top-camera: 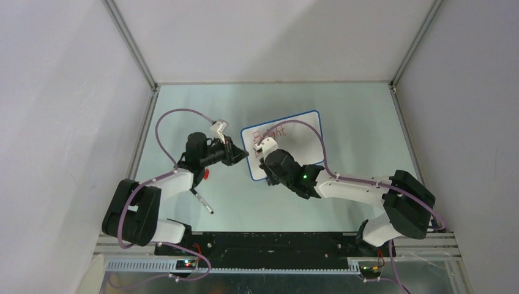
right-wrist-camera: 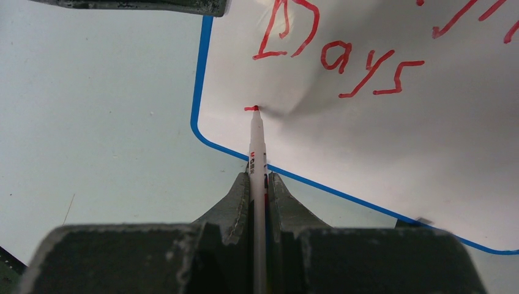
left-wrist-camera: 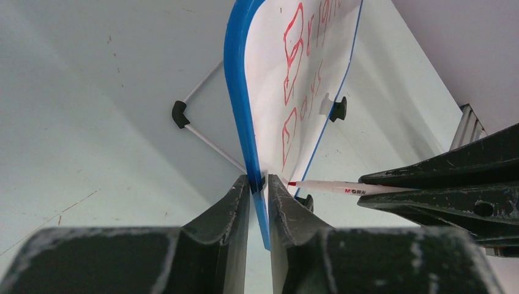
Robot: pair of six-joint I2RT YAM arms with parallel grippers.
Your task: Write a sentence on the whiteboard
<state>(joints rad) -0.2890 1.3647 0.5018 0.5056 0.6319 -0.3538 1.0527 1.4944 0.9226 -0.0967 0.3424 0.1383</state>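
Observation:
The whiteboard (top-camera: 300, 150), white with a thin blue rim (left-wrist-camera: 235, 92), stands tilted at the middle of the table. My left gripper (left-wrist-camera: 259, 182) is shut on its left edge, seen beside the board in the top view (top-camera: 242, 153). The sentence (right-wrist-camera: 367, 64) is in red: "Bright" on the top line (top-camera: 269, 131), "Days" below. My right gripper (right-wrist-camera: 258, 176) is shut on a white marker (right-wrist-camera: 257, 153). Its red tip touches the board under "Days", at a short red mark (right-wrist-camera: 251, 108). The marker also shows in the left wrist view (left-wrist-camera: 343, 188).
A thin white stick with a dark tip (top-camera: 202, 201) lies on the pale green table by the left arm. Black clip feet (left-wrist-camera: 338, 108) sit on the board's rim, and a black joint with white rods (left-wrist-camera: 179, 114) sits behind it. White walls enclose the table.

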